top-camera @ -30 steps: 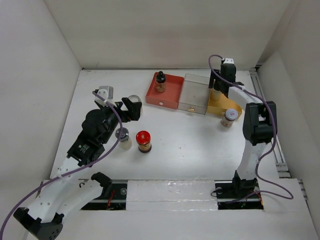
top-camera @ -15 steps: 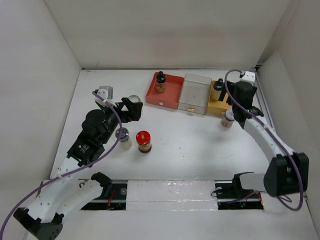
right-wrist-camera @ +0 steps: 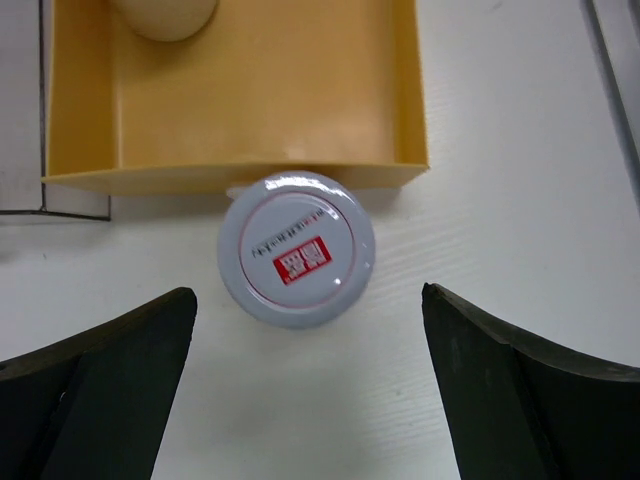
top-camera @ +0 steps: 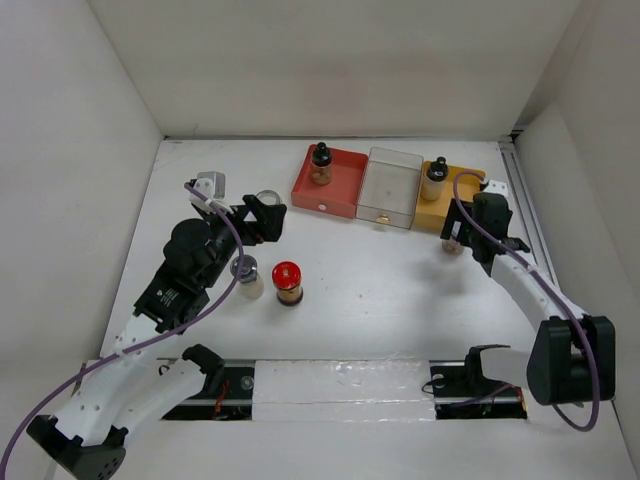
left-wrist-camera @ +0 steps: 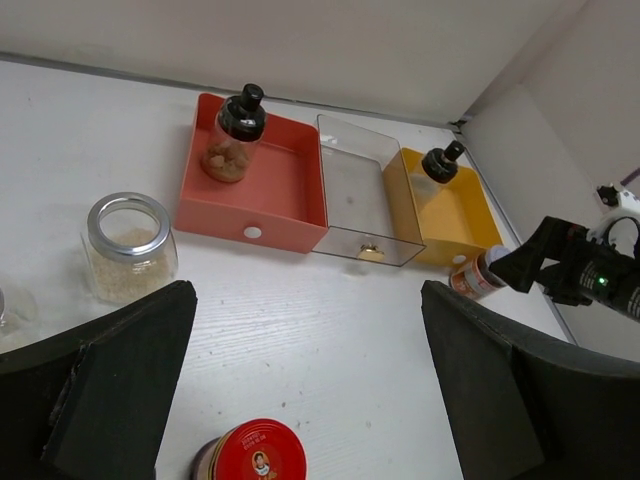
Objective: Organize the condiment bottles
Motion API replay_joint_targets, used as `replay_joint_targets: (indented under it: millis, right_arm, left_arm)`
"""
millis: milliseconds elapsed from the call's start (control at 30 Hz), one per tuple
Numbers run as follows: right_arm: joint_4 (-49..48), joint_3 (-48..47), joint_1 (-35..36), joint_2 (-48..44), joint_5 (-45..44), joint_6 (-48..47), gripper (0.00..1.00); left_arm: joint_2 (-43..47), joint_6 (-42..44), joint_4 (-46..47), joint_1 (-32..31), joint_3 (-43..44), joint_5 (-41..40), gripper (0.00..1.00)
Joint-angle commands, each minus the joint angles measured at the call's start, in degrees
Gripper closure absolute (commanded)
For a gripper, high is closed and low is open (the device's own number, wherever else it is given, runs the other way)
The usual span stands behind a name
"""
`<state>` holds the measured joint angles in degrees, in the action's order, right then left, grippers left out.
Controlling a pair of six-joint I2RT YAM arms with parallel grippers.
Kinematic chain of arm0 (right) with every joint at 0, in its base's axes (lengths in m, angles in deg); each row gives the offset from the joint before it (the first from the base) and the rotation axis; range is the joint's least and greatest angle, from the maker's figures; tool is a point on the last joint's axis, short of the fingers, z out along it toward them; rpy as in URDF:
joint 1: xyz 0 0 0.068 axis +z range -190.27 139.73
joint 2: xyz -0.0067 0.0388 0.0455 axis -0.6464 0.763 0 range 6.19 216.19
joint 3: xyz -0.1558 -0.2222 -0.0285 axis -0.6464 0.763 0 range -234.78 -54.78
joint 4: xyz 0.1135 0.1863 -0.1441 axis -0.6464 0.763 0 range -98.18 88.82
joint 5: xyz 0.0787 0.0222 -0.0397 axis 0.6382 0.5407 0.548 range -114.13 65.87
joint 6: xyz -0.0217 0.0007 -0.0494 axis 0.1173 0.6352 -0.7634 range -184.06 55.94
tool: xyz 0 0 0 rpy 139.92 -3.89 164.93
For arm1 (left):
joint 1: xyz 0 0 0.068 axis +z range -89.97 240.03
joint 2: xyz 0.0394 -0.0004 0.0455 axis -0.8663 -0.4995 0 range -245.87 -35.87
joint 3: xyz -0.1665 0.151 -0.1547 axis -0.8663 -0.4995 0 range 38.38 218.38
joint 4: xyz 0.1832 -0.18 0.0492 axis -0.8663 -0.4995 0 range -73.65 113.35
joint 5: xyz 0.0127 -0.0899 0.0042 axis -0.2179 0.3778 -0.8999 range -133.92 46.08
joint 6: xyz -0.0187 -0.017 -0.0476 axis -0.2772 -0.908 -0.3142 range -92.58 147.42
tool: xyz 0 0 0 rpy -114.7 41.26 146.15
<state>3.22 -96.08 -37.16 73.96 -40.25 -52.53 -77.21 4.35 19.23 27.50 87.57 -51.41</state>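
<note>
My right gripper (right-wrist-camera: 305, 390) hangs open just in front of a white-lidded jar (right-wrist-camera: 296, 248), which stands against the front wall of the yellow tray (right-wrist-camera: 240, 100); its fingers do not touch it. From above, that jar (top-camera: 452, 240) shows at the right gripper (top-camera: 478, 243). One black-capped amber bottle (top-camera: 435, 177) stands in the yellow tray, another (top-camera: 320, 163) in the red tray (top-camera: 345, 195). My left gripper (left-wrist-camera: 305, 390) is open and empty above a red-capped jar (left-wrist-camera: 250, 455). A silver-rimmed jar (left-wrist-camera: 128, 245) stands left of it.
A clear grey tray (top-camera: 390, 190) sits between the red and yellow trays. Another silver-lidded jar (top-camera: 245, 275) stands left of the red-capped jar (top-camera: 287, 282). White walls close in the table on three sides.
The right arm has left the black-capped bottle in the yellow tray, swung back and over to the white-lidded jar, its jaws wider. The left arm is still.
</note>
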Motion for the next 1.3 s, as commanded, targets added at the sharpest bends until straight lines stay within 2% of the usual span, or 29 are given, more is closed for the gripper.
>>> replay_joint_targets:
  millis: [0, 200, 467, 567, 667, 767, 867, 1000, 1100, 1200, 1267]
  right_arm:
    - [-4.62, -4.58, -0.65, 4.12, 4.69, -1.95, 0.0]
    - [-6.21, -5.37, -0.65, 8.26, 5.23, -1.95, 0.0]
    - [-7.88, -4.67, -0.65, 8.96, 0.74, -0.02, 0.17]
    - [-8.4, -4.67, -0.65, 8.96, -0.4, 0.51, 0.15]
    - [-8.41, -5.2, -1.18, 8.96, -0.93, 0.51, 0.26]
    - [-8.41, -5.2, -1.18, 9.49, -0.93, 1.04, 0.43]
    - [-7.37, -3.8, -1.18, 6.07, -0.93, 1.04, 0.48]
    - [-1.74, -4.57, 1.01, -2.36, 0.83, 0.52, 0.49]
    - [-2.16, -5.81, 1.02, -8.69, 0.83, 0.51, 0.49]
    - [-3.39, -10.63, 1.02, -6.34, 0.83, 0.51, 0.49]
    - [-4.54, -14.57, -0.21, -3.18, 4.15, 0.51, 0.49]
  left_arm:
    - [0.74, -0.05, 2.1, 0.01, 0.12, 1.16, 0.08]
    - [0.21, -0.05, 2.1, 0.01, 0.12, 1.16, 0.08]
    - [0.21, -0.05, 2.63, 0.01, 0.12, 1.16, 0.08]
    - [0.21, -0.05, 2.63, 0.01, 0.12, 1.69, 0.08]
    - [0.21, 0.48, 2.63, 0.01, 0.12, 1.69, 0.08]
    - [0.21, 0.48, 2.63, 0.01, 0.12, 1.69, 0.08]
    - [0.74, 0.48, 2.63, 0.01, 0.12, 1.69, 0.08]
    - [0.74, 0.48, 2.63, 0.01, 0.12, 1.69, 0.08]
    - [0.12, 0.48, 3.15, 0.01, 0.12, 1.69, 0.08]
    - [0.12, 0.48, 3.15, 0.01, 0.12, 2.3, 0.08]
    - [0.12, 0.48, 3.15, 0.01, 0.12, 1.69, 0.08]
